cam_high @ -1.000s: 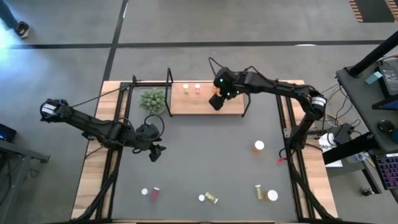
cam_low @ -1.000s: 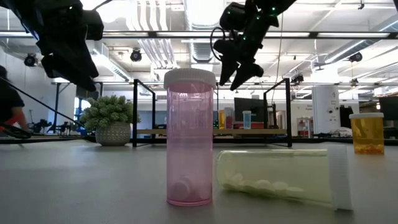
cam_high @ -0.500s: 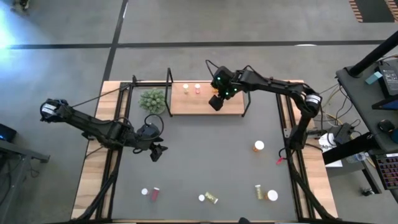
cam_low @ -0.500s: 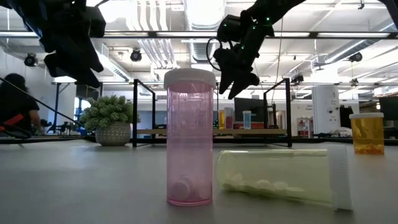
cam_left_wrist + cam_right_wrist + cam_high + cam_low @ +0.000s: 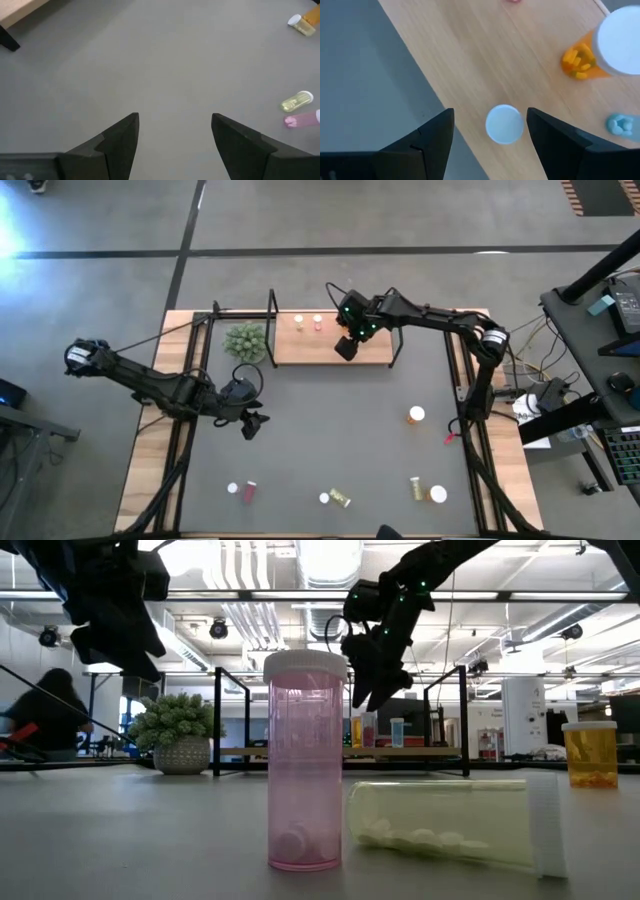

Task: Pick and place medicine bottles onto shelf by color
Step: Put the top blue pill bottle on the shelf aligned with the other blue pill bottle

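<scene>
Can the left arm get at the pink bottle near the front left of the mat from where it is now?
Probably yes. The left gripper hangs open over bare mat, holding nothing, and the pink bottle lies on that side with only a white-capped bottle beside it. Nothing lies between them.

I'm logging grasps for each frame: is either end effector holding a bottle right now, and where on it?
Nothing is held. The right end effector hangs open above a white-capped bottle standing on the shelf. The left end effector is open over the bare mat.
</scene>
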Controlling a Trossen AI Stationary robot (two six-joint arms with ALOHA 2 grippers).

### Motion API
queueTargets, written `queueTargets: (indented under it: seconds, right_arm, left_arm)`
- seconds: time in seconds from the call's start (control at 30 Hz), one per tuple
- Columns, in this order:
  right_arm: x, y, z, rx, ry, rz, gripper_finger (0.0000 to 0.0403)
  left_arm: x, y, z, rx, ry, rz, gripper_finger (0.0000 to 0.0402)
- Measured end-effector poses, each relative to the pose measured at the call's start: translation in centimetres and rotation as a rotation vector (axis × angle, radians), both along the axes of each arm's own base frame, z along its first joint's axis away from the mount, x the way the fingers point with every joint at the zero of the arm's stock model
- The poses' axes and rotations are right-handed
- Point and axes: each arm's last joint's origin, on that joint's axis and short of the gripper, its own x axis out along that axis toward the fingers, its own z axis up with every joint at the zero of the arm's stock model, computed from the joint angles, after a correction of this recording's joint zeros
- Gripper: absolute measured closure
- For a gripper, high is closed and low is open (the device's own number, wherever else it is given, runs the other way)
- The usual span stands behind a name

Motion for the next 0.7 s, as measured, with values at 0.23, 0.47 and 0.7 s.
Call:
queueTargets:
  seconds: [0.23,0.47,0.7]
  right_arm:
    - [0.2,-0.1,-0.4,0.008,0.008,-0.006,0.0176]
    - [0.7,-0.3,-2.5,0.038,0.060,-0.007,0.0179]
    - [0.8,-0.3,-2.8,0.041,0.068,-0.004,0.0188]
  left_arm:
    - [0.0,0.0,0.0,0.004,0.002,-0.003,0.0169]
    - [0.0,0.0,0.0,0.005,0.003,-0.004,0.0169]
    - [0.0,0.0,0.0,0.005,0.003,-0.004,0.0169]
